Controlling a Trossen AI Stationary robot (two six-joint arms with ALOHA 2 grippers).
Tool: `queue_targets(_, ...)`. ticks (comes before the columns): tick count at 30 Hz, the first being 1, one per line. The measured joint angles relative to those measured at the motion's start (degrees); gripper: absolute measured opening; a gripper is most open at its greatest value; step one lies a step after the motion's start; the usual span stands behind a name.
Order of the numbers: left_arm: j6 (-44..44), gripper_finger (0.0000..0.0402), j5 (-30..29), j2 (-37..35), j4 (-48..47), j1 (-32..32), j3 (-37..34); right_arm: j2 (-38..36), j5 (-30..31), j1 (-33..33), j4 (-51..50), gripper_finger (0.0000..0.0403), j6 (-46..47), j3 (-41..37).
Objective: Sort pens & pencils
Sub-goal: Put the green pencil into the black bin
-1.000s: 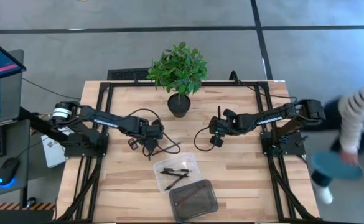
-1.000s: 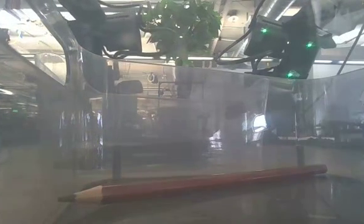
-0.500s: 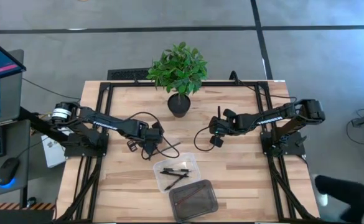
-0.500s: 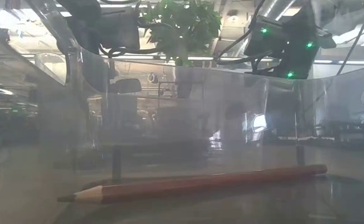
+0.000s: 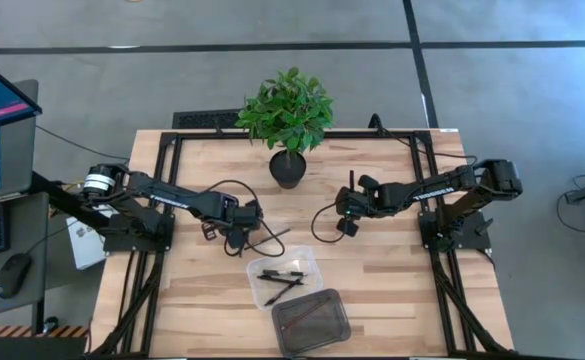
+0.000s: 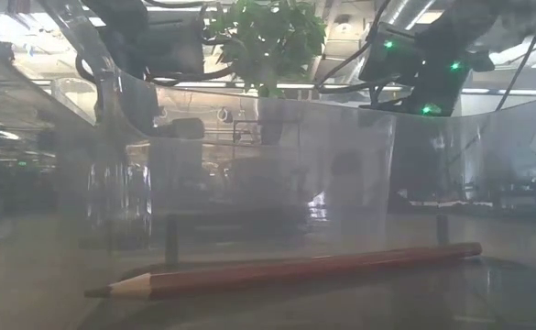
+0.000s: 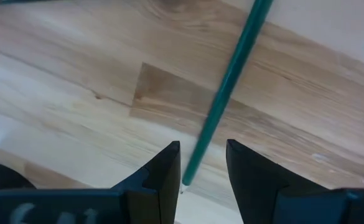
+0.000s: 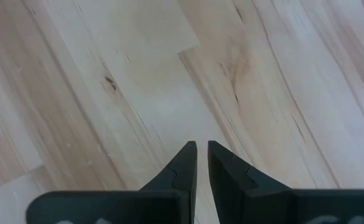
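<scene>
A slim green pencil [image 7: 231,81] lies flat on the wooden table, and its near end sits between the open fingers of my left gripper [image 7: 201,154] without touching either. In the high view my left gripper [image 5: 238,230] is left of centre and the green pencil [image 5: 275,238] runs off to its right. My right gripper [image 5: 344,218] hovers right of centre, slightly open on nothing over bare wood [image 8: 201,152]. Black pens [image 5: 280,277] lie in a clear tray [image 5: 307,262]. A red pencil [image 6: 286,270] lies in the darker tray [image 5: 312,318].
A potted plant [image 5: 288,115] stands at the far middle of the table. Loose cables [image 5: 322,225] hang between the two grippers. The two trays sit at the near middle. A monitor and a mouse [image 5: 10,272] lie off the table's left side.
My left gripper has shifted a little. A person beside the table's right edge has walked out of view.
</scene>
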Motion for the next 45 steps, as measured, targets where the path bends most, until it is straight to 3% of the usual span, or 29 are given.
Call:
queue_targets(12, 1.0, 0.0121, -0.9, 8.5, 0.2, -0.4, 0.5, 0.0, 0.0, 0.1, 1.0, 0.0061, 0.0, 0.0)
queue_targets(17, 3.3, 0.0121, 0.2, 8.6, 0.3, -0.3, 0.6, 0.0, 0.0, 0.1, 1.1, 0.0061, 0.0, 0.0)
queue_targets(33, -5.0, 0.0119, 4.3, 9.0, -1.5, 0.0, 1.5, 0.0, 0.0, 0.1, 1.9, 0.0061, 0.0, 0.0)
queue_targets(45, -13.4, 0.0022, 4.9, 9.0, -2.1, -0.1, 1.4, 0.0, 0.0, 0.1, 2.0, 0.0061, 0.0, 0.0)
